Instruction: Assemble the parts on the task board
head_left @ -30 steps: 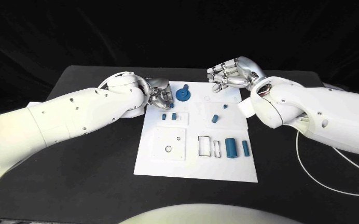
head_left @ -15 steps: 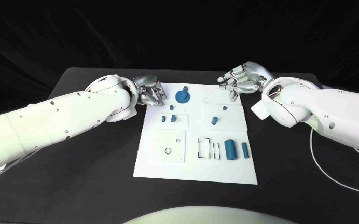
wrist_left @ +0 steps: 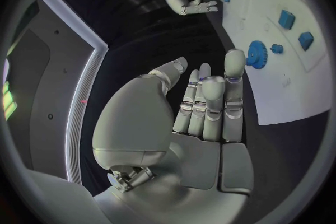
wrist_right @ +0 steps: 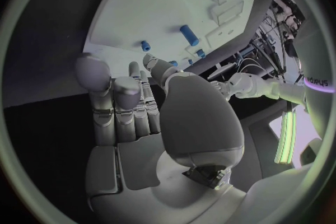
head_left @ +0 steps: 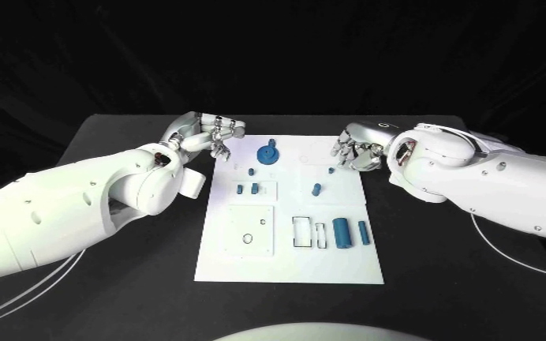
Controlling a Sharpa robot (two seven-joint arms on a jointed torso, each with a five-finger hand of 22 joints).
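A white task board (head_left: 290,262) lies in the middle of a black tabletop (head_left: 455,278), small blue parts (head_left: 342,233) scattered across it and a blue gear (head_left: 268,155) near its far edge. The left hand (head_left: 211,136) hovers just off the board's far-left corner, fingers extended, holding nothing. The right hand (head_left: 356,151) hangs at the board's far-right edge, fingers curled, likewise empty.

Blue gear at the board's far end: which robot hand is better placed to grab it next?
Left, probably. The left robot hand hovers open just off the task board's far left edge, right beside the blue gear. The right robot hand is also empty but sits at the opposite edge, farther from the gear.
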